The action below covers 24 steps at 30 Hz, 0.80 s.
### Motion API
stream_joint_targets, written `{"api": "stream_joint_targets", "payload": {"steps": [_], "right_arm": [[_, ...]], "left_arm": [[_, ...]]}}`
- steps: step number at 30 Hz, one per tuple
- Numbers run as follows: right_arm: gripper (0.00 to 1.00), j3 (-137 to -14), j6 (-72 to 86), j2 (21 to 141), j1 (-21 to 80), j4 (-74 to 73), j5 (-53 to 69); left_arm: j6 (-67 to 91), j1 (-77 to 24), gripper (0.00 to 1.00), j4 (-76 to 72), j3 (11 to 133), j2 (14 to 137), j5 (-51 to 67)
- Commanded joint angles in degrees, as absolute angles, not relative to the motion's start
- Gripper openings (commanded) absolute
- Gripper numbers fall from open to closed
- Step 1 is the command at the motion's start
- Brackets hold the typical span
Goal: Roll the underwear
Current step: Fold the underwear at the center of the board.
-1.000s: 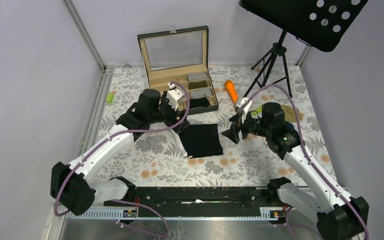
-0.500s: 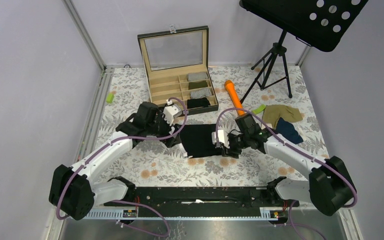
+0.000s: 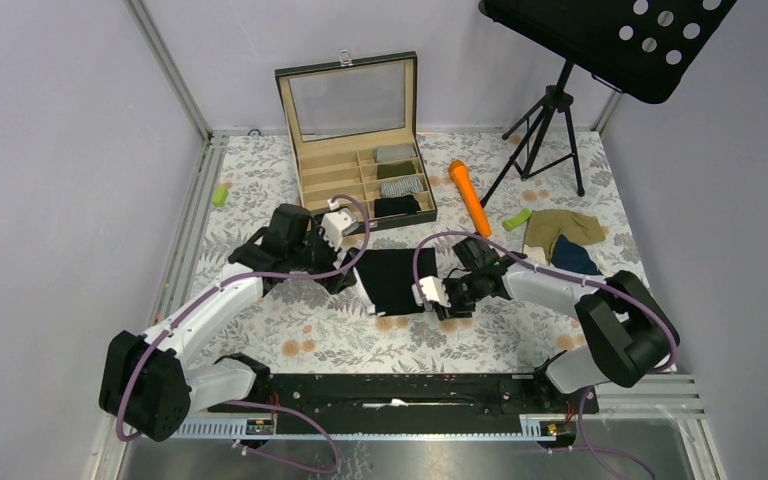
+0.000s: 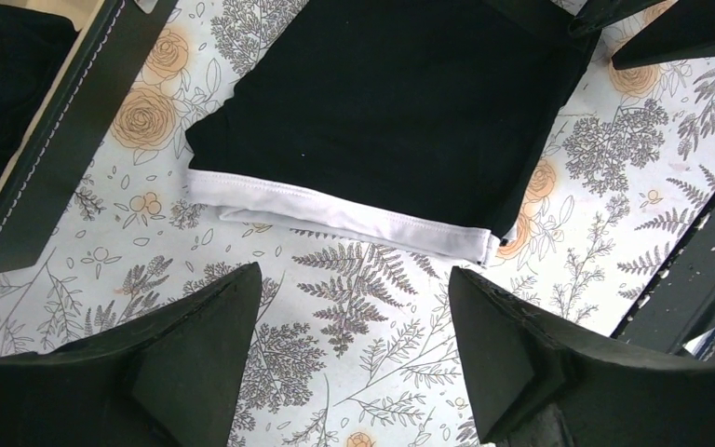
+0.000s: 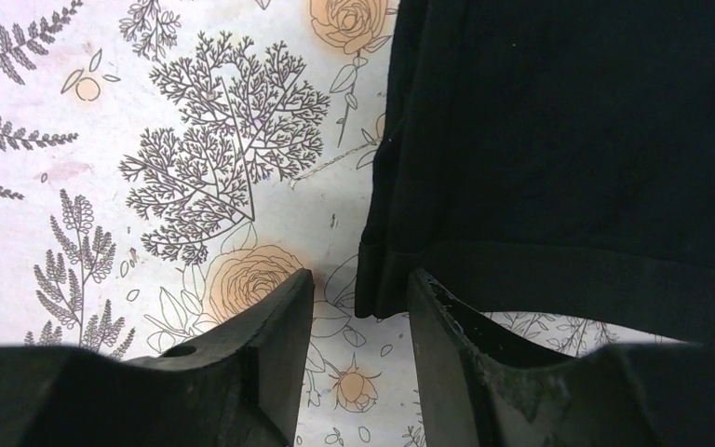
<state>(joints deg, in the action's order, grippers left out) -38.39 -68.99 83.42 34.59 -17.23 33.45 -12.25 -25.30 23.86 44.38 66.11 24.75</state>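
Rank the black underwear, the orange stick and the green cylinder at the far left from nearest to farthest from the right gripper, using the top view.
1. Black underwear: right at the right gripper, its near corner at the jaws.
2. Orange stick: farther back, slightly to the right.
3. Green cylinder: far left side, well beyond the left arm.

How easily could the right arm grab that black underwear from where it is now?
Probably easily. The right gripper sits right at a corner of the black underwear, jaws slightly apart with the corner at the gap; nothing lies in between.
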Motion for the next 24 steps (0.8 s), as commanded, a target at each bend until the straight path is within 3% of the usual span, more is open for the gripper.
{"api": "stream_joint_targets", "payload": {"steps": [1,10,11,13,21,24], "right_arm": [[0.48,-39.5,-73.9,85.2,35.9,-16.5,32.0],[0.25,-37.0,-74.8,88.2,37.3,-13.4,26.5],[0.20,-37.2,-75.2,88.3,37.4,-14.4,26.5],[0.01,-38.8,-74.8,88.7,37.5,-18.9,27.1],[0.00,-54.9,-59.4,93.7,37.5,-39.1,39.4],[0.00,-55.4,-54.3,96.0,37.5,-39.0,40.5]], "left_arm": [[-16.5,-25.0,0.78,22.4,45.6,65.9,24.3],[-23.9,-24.7,0.72,24.8,47.8,68.2,24.0],[-24.6,-24.7,0.71,24.9,47.6,68.3,24.3],[-25.9,-24.7,0.70,25.0,47.2,68.0,24.7],[-35.0,-27.4,0.68,25.9,41.5,60.9,30.0],[-35.6,-32.6,0.68,26.1,40.9,60.6,30.0]]}}
